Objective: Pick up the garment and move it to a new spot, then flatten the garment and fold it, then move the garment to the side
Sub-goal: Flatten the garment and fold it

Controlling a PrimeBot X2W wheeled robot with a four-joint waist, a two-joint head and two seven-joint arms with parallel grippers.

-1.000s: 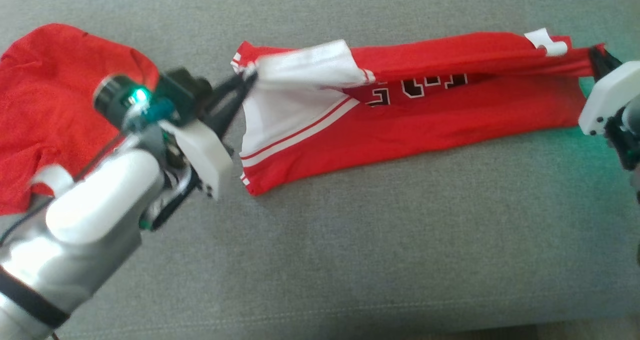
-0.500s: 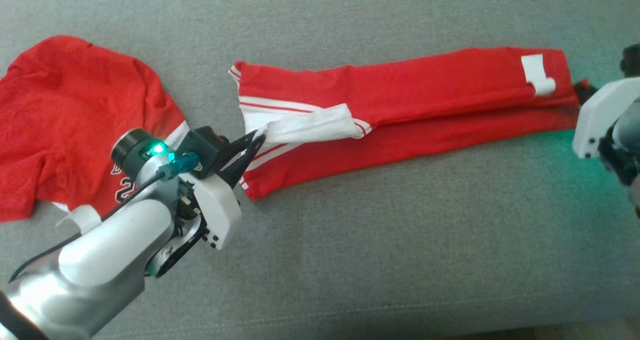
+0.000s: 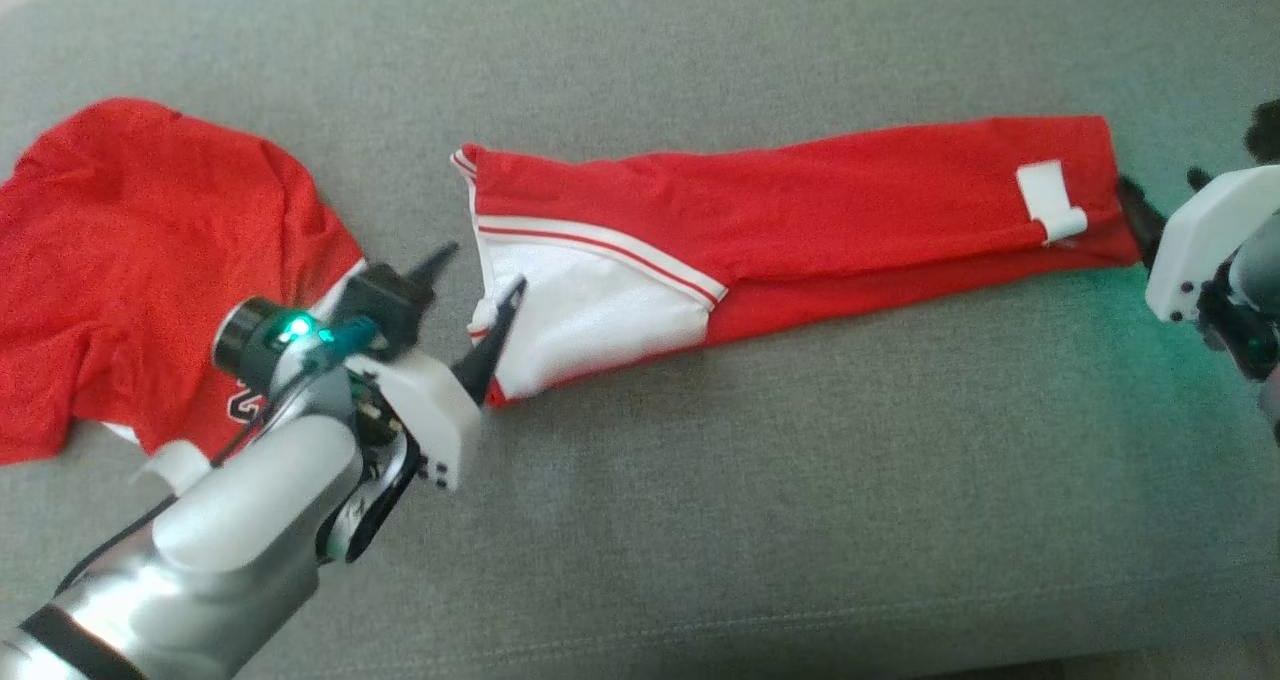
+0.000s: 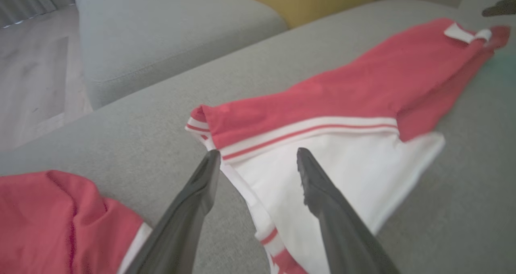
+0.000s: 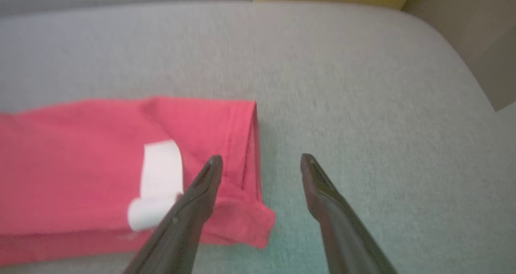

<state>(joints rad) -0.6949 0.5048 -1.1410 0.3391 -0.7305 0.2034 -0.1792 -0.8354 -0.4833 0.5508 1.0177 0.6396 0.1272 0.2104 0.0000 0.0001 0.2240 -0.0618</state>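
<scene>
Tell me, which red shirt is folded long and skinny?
The red-and-white jersey in the middle; the other red shirt on the left lies crumpled.

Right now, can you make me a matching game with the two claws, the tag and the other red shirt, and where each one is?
Things:
1 left claw
2 right claw
3 tag
4 shirt

Places or states:
A crumpled, far left on the couch
B open, at the white end of the jersey
C open, at the jersey's tag end
D white, curled on red cloth

Pairs: 1-B, 2-C, 3-D, 4-A
</scene>
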